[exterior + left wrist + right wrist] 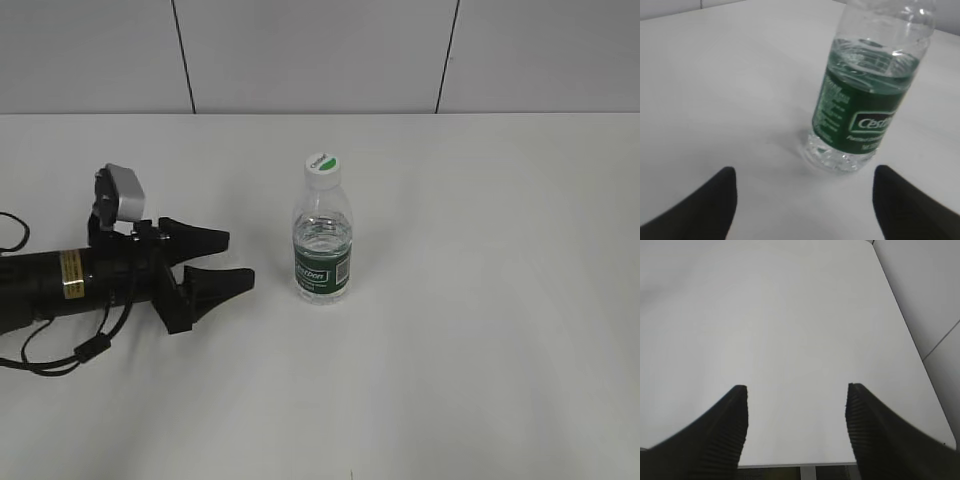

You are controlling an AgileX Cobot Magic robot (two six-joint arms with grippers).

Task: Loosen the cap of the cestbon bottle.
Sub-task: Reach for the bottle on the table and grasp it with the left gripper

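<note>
Clear plastic, the cestbon bottle (323,245) stands upright in the middle of the white surface (480,330), the cap (322,166) on top. Left claw (237,260) is spread, near it, not touching. Right claw (796,412) is spread, holding nothing.

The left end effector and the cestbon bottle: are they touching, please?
Apart. The exterior view shows bare table between the left end effector and the cestbon bottle.

A plain white counter (480,330) fills most of the exterior view, matte and unmarked. Behind it, toward twelve o'clock, stands a pale grey panelled wall (320,50), split by two thin dark seams. In the right wrist view the counter's edge runs toward eleven o'clock beside the same wall (935,300).
</note>
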